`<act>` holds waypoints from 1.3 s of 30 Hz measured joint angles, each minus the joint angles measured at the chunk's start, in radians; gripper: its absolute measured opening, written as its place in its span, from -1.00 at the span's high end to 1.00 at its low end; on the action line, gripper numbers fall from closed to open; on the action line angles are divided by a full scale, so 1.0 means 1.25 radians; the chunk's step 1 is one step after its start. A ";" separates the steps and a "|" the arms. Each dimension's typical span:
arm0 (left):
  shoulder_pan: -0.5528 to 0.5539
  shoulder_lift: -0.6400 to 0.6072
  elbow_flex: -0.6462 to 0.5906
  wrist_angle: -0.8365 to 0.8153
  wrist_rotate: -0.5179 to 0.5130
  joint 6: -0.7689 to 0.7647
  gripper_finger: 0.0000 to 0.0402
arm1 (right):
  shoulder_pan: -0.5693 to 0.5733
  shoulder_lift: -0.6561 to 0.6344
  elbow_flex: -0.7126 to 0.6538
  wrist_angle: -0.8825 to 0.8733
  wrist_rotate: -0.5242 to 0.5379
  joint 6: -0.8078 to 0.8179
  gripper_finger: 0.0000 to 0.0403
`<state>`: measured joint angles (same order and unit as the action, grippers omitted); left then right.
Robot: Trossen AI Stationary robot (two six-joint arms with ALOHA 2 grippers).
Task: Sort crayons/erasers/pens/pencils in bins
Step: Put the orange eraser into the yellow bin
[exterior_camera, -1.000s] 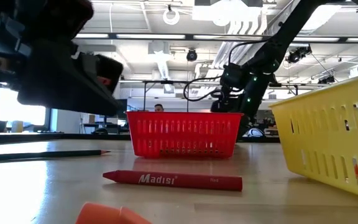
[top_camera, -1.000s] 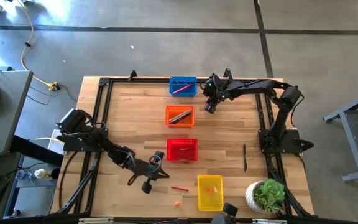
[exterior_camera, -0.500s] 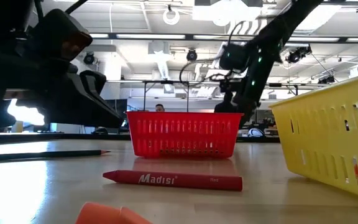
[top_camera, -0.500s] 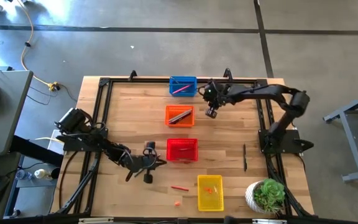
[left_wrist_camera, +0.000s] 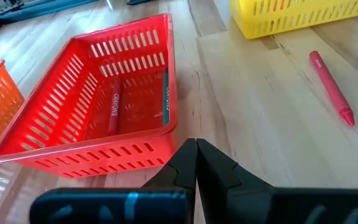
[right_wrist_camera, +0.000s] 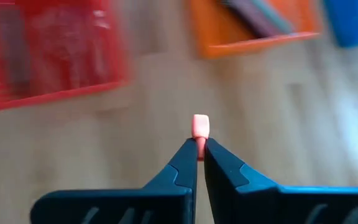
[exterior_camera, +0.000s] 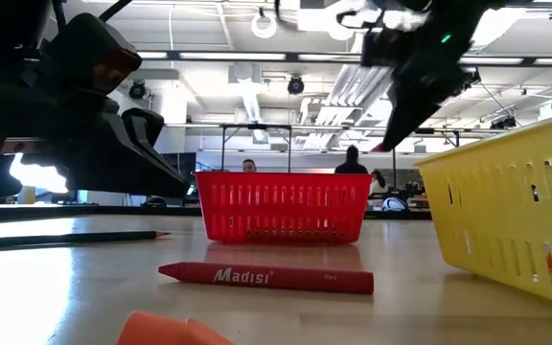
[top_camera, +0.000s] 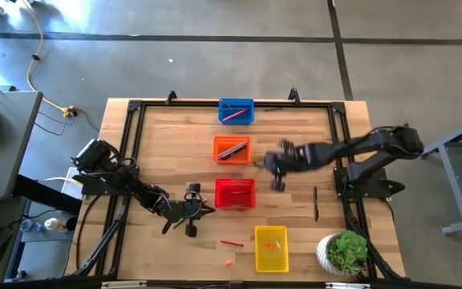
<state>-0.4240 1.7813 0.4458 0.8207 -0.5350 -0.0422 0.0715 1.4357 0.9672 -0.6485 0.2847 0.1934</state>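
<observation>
Four bins stand in a row down the table: blue (top_camera: 236,111), orange (top_camera: 232,149), red (top_camera: 235,193) and yellow (top_camera: 270,247). My right gripper (top_camera: 277,180) hangs above the table to the right of the orange and red bins, shut on a tiny orange-pink eraser (right_wrist_camera: 200,126). My left gripper (left_wrist_camera: 196,144) is shut and holds nothing, low beside the red bin's left wall (left_wrist_camera: 92,155). A red crayon (top_camera: 231,242) and another eraser (top_camera: 229,262) lie on the wood left of the yellow bin. My right gripper pinches the eraser's lower end (right_wrist_camera: 199,142) between its two fingertips (right_wrist_camera: 188,152). The fingers slant down from above. Most of the eraser sticks out past the tips and is lifted clear of the table.
A dark pen (top_camera: 315,202) lies near the right arm's base. A potted plant (top_camera: 345,253) stands at the near right corner. The blue bin holds a pink pen (top_camera: 233,116), the orange bin several sticks, and the red bin crayons (left_wrist_camera: 114,106). A pencil (exterior_camera: 65,238) lies at the left.
My right gripper has swung quickly from beside the blue bin toward the table's near edge, rising as it went, and now hangs right of the orange and red bins. My left gripper first turned a little toward the red bin and has kept still since.
</observation>
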 joint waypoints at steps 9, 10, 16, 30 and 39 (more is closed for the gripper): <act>0.000 0.000 0.000 0.000 0.000 0.000 1.00 | 0.288 0.030 0.036 -0.007 0.044 0.201 0.96; 0.000 0.000 0.000 0.000 0.000 0.000 1.00 | 0.311 0.040 0.053 -0.007 0.045 0.213 0.96; 0.000 0.001 0.000 0.002 0.000 0.000 1.00 | 0.403 0.143 0.165 -0.029 0.021 0.262 0.96; -0.001 0.001 0.001 0.004 0.029 0.022 0.99 | 0.474 0.365 0.335 -0.131 -0.069 0.280 0.96; -0.001 0.001 0.001 0.003 0.030 0.025 0.99 | 0.474 0.365 0.291 -0.092 -0.079 0.320 0.94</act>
<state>-0.4248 1.7821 0.4465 0.8249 -0.4980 -0.0109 0.6636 1.8923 1.3315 -0.7635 0.1856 0.5934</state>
